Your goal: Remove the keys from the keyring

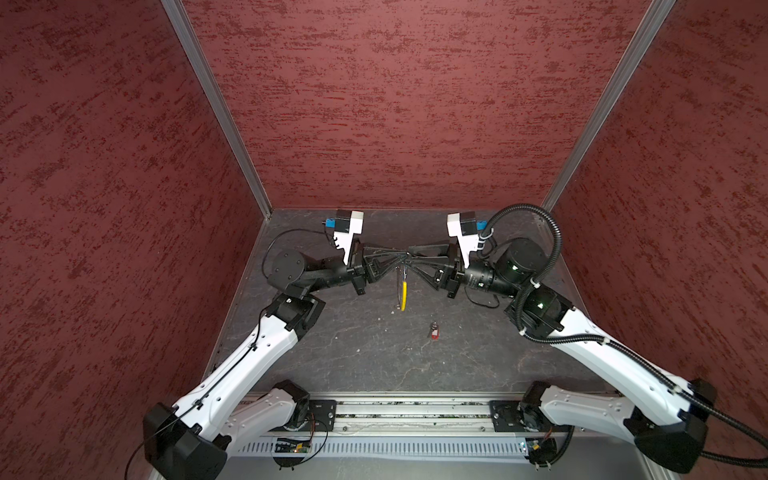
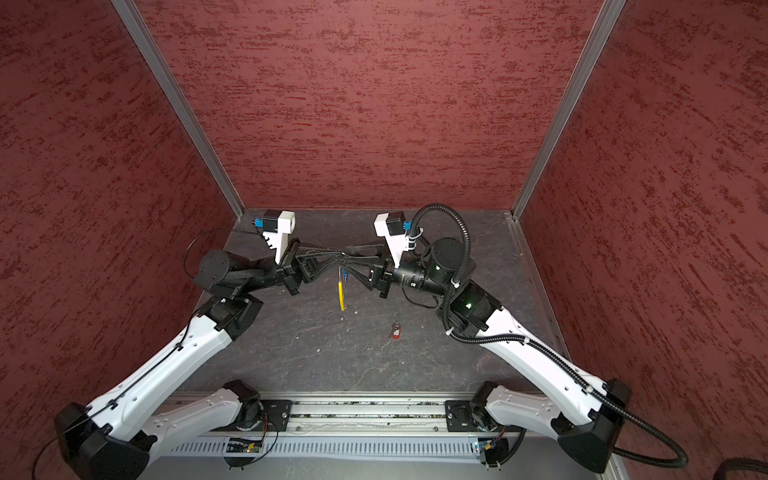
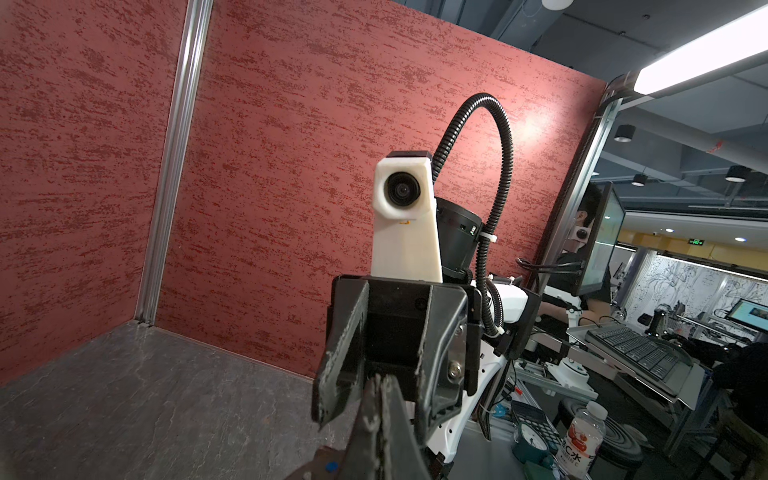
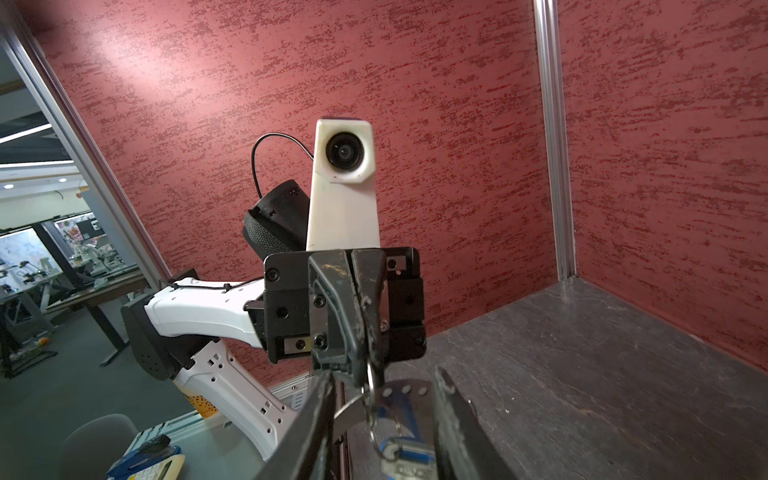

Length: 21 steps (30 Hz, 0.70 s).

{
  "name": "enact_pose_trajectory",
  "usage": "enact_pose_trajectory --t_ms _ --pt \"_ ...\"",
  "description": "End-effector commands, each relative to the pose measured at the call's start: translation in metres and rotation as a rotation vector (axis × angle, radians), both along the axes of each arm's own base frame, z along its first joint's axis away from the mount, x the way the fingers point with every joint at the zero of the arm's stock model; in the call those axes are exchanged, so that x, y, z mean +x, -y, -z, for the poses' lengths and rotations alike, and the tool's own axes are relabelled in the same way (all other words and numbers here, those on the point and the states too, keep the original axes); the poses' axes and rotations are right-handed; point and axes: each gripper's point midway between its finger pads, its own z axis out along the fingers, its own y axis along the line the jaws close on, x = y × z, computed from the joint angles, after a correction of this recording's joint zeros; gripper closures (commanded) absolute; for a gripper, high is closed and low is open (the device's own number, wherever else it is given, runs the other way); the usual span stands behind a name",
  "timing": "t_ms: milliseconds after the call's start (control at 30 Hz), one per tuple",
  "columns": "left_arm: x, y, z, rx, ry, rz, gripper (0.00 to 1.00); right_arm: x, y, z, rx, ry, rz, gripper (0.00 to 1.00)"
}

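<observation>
Right gripper [image 4: 384, 376]: jaws spread about the blue-tagged key [image 4: 403, 461], stamping unreadable. Left gripper [image 4: 368, 360]: jaws pinch the keyring [image 1: 403, 295] aloft; red-tagged key [image 1: 434, 333] lies loose on the table [image 1: 332, 353]. Background bottle [image 3: 582, 440] reads "C水".

I work in a robotics lab, inside a test booth. Around my dark stone-look table [image 1: 353, 353], red textured panels [image 1: 395, 104] stand at nine, twelve and three o'clock, joined by aluminium posts [image 1: 216, 108]. My arms are bolted to a metal rail [image 1: 411, 415] at six o'clock. Past the near end of the three o'clock panel lies an open-plan room: a person [image 3: 588, 199] at a monitor [image 3: 604, 249], a keyboard [image 3: 640, 353] and strip lights [image 3: 698, 56]. Past the near end of the nine o'clock panel stand more desks [image 4: 95, 286].
</observation>
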Motion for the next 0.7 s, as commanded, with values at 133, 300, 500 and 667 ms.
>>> enact_pose_trajectory --t_ms 133,300,500,667 --pt "-0.0091 -0.0032 -0.0101 -0.027 0.053 0.003 1.0 -0.0117 -0.0019 -0.001 0.017 0.006 -0.103 0.72" --pt "-0.0105 -0.0035 -0.0101 -0.027 0.054 0.006 1.0 -0.0088 -0.0013 0.0036 0.013 -0.009 -0.1 0.8" --pt "-0.0119 -0.0026 -0.0098 -0.026 0.055 0.017 1.0 -0.0048 0.0026 0.0009 0.028 -0.011 -0.086 0.85" --pt "-0.0124 -0.0011 -0.009 -0.023 0.054 0.026 1.0 -0.0048 0.0011 -0.0002 0.034 -0.012 -0.102 0.88"
